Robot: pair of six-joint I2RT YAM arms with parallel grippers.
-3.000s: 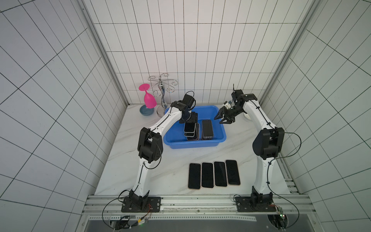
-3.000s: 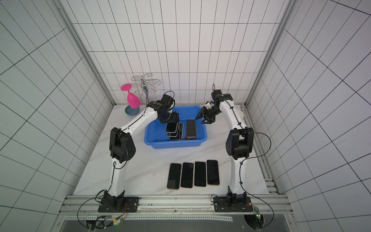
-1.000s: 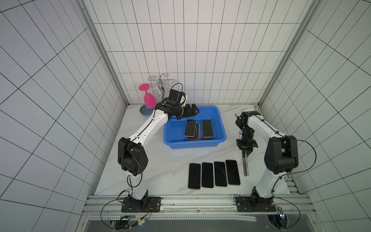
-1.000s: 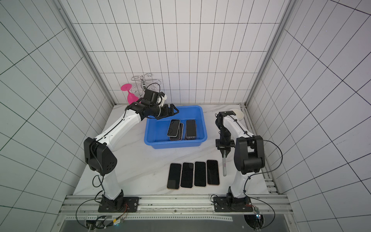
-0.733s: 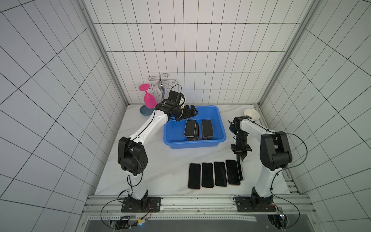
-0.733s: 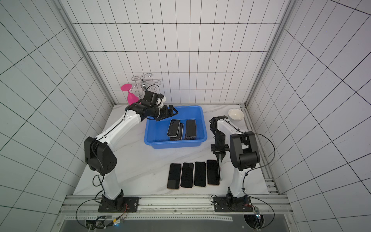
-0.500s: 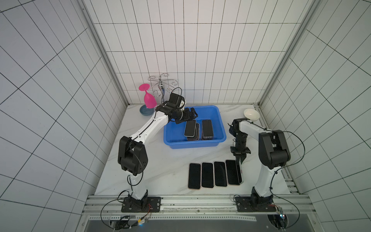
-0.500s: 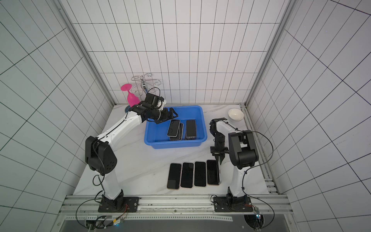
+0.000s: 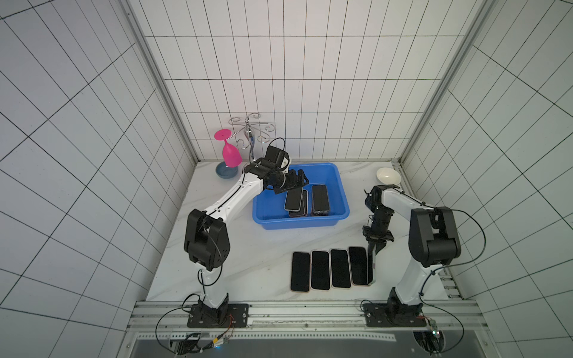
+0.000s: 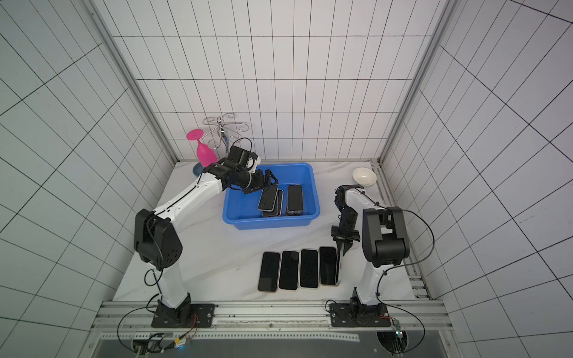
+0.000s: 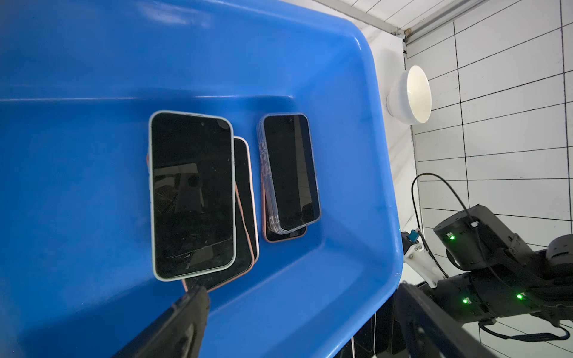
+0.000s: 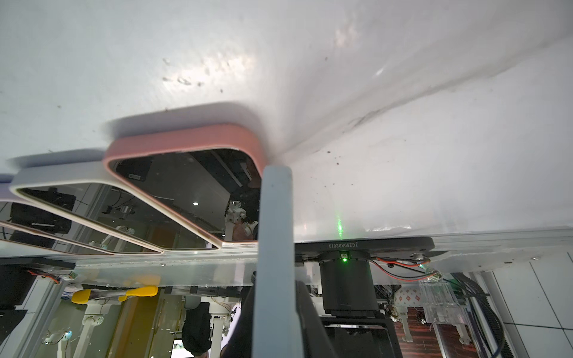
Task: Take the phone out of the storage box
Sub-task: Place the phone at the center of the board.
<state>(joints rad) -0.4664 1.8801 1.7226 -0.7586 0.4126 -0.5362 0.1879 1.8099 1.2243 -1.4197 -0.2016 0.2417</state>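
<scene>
The blue storage box stands at the back middle of the table with several dark phones lying in it. My left gripper hovers open over its back left part. In the left wrist view a pale-cased phone and a clear-cased one lie beyond my open left gripper. My right gripper is shut on a grey phone, held on edge against the right end of the front row.
A row of several phones lies face up near the front edge; the nearest has a pink case. A white bowl sits at the back right. An upturned pink goblet, a grey-blue dish and a wire rack stand at the back left.
My right gripper has moved forward and down, from the box's right side to the end of the row, and now holds the phone. My left gripper has risen slightly over the box.
</scene>
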